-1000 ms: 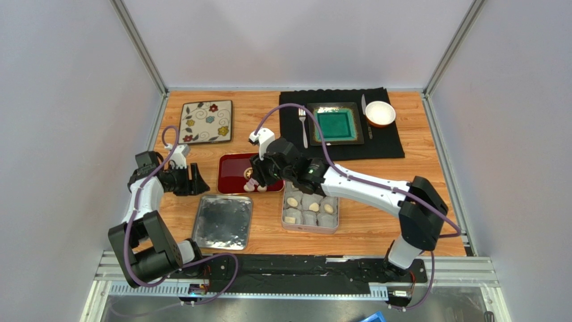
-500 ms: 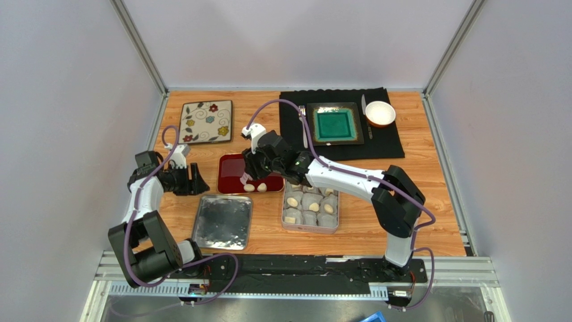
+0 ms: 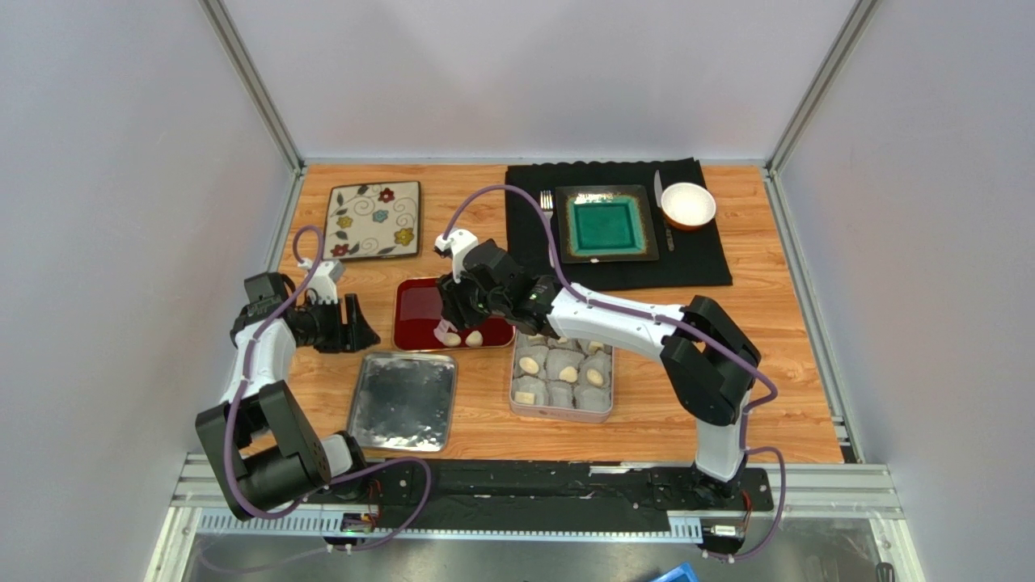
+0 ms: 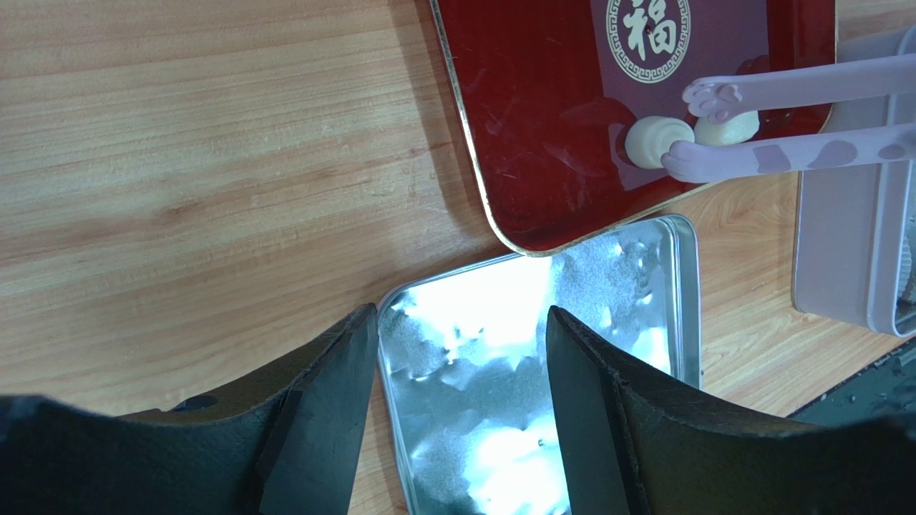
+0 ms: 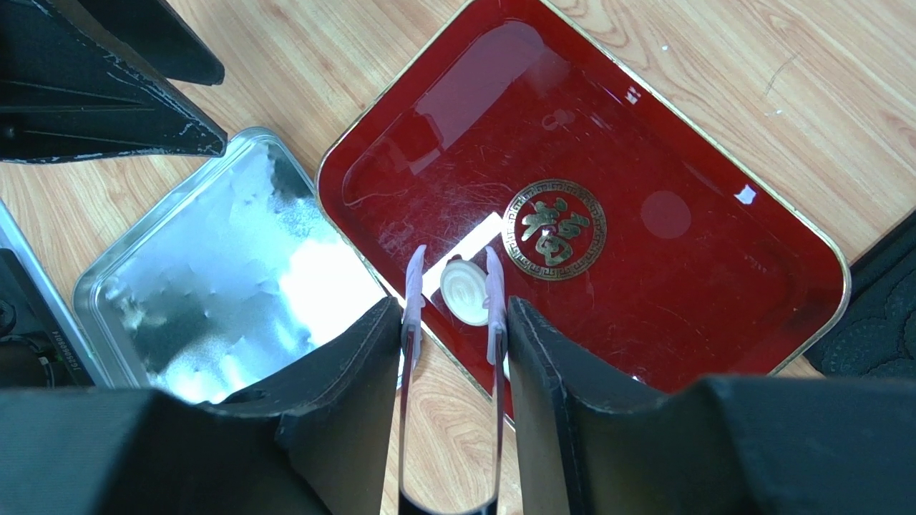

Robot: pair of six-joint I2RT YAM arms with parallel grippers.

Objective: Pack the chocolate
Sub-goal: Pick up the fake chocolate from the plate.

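Observation:
Two cream chocolate lumps (image 3: pixel 452 340) (image 3: pixel 474 338) lie at the near edge of the red tray (image 3: pixel 416 318). My right gripper (image 3: pixel 468 309) is shut on lavender tongs (image 5: pixel 495 306) and hangs over that edge. The tong tips stand apart, with one chocolate (image 5: pixel 464 292) between them on the tray. In the left wrist view that chocolate (image 4: pixel 729 129) lies between the tong arms (image 4: pixel 801 81), and a second chocolate (image 4: pixel 658 140) lies by the tips. Several more chocolates sit in paper cups in the tin box (image 3: pixel 518 408). My left gripper (image 3: pixel 358 325) is open and empty, left of the tray.
A shiny tin lid (image 3: pixel 403 400) lies flat in front of the red tray, below my left gripper (image 4: pixel 462 322). A flowered plate (image 3: pixel 374 220) sits at the back left. A black mat (image 3: pixel 717 261) at the back right holds a green dish, a fork and a small bowl.
My right gripper has shifted left and slightly back over the red tray with the tongs, and its elbow has folded in. The left arm has not moved.

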